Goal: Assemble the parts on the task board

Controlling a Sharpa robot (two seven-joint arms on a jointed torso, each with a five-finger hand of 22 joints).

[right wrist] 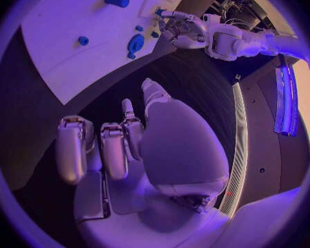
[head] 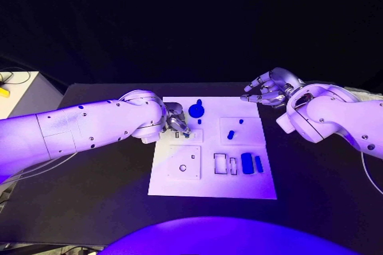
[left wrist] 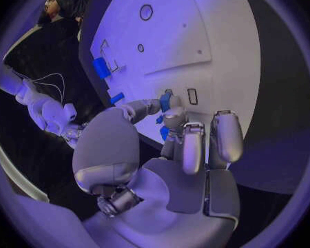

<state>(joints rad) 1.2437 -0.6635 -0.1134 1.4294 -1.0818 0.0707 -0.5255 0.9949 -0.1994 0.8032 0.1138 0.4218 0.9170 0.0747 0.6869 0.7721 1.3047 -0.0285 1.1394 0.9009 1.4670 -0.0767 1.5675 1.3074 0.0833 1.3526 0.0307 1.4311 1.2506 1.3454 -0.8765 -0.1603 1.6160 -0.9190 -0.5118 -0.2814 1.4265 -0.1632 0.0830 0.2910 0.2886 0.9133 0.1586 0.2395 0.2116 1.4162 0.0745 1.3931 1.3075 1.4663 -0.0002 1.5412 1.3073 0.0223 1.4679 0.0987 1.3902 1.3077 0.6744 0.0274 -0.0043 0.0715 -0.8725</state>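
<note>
1. Hands first: our left hand (head: 177, 125) sits low over the task board (head: 211, 183), at its left edge, fingers curled down toward the surface.
2. In the left wrist view we see that hand (left wrist: 176, 143) pinching a small blue part (left wrist: 165, 101) between thumb and a fingertip, right at the board. So it's closed on that piece, with the other fingers (left wrist: 224, 135) held straight alongside and not touching anything we can make out.
3. The pinched part is just beside two little rectangular slots (left wrist: 191, 96) in the board. Whether it's actually seated in one, we can't tell.
4. Our right hand (head: 270, 86) hovers off the far right corner of the board, well apart from the left hand. Fingers loosely bent and spread, nothing in them, so it's open. The right wrist view backs that up: palm and fingers (right wrist: 113, 149) over bare black table (right wrist: 31, 127).
5. Rest of the blue stuff, relative to the left hand: a round knob-shaped part (head: 197, 108) just beyond its fingertips, a small peg (head: 231, 135) a bit toward the right hand, and two longer blue bars (head: 252, 163) nearer our body on the right side of the board.
6. Next to those bars are empty rectangular cutouts (head: 220, 163), and a square plate with a hole (head: 184, 162) lies just on the near side of the left hand.
</note>
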